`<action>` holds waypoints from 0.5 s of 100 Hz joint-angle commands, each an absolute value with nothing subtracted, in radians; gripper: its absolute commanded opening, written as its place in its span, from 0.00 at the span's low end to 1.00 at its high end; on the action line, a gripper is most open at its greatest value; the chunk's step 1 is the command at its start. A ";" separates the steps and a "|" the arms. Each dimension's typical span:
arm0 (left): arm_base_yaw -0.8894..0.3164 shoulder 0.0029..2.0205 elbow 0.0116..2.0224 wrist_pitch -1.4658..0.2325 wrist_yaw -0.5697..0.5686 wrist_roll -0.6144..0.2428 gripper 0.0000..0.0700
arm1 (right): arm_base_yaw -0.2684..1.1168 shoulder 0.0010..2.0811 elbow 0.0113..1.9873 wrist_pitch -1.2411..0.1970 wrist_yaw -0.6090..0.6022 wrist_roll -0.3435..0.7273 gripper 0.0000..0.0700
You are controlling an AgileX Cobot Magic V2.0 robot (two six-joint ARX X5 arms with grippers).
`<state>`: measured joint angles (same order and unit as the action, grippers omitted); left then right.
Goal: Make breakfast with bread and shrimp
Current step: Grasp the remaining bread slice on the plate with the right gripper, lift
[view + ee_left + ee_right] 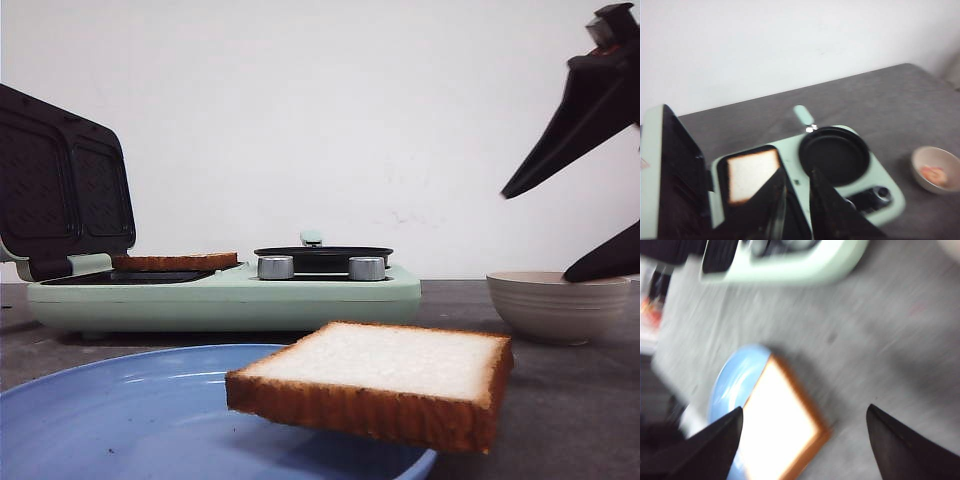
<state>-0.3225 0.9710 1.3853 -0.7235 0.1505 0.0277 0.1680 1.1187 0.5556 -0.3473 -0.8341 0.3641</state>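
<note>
One bread slice [380, 365] lies on the rim of the blue plate [120, 410] at the front and overhangs it; it also shows in the right wrist view [780, 425]. A second bread slice [175, 262] lies on the sandwich plate of the mint breakfast maker [230, 295] and shows in the left wrist view [752, 172]. The shrimp [935, 175] lies in a beige bowl [917, 165]. My right gripper [537, 237] is wide open and empty, up at the right; in its wrist view [805, 409] it hangs above the plate's slice. My left gripper [797, 169] is narrowly open and empty, above the maker.
The maker's dark lid [60, 190] stands open at the left. A small black pan [322, 256] sits on the maker's right half, behind two knobs. The beige bowl [555, 305] stands at the right on the grey table. The right wrist view is blurred.
</note>
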 commanded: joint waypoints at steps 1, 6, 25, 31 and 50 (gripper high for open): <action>-0.337 0.923 1.338 -0.721 0.159 0.037 0.01 | 0.197 1.156 0.571 -0.358 -0.841 0.372 0.68; -0.344 0.870 1.291 -0.726 0.159 0.036 0.01 | 0.217 1.179 0.571 -0.366 -0.837 0.372 0.68; -0.356 0.702 1.177 -0.765 0.159 0.015 0.01 | 0.268 1.262 0.571 -0.371 -0.834 0.379 0.68; -0.356 0.667 1.167 -0.785 0.159 0.002 0.01 | 0.279 1.283 0.571 -0.371 -0.834 0.381 0.68; -0.356 0.612 1.166 -0.813 0.159 0.003 0.01 | 0.322 1.335 0.571 -0.341 -0.832 0.383 0.68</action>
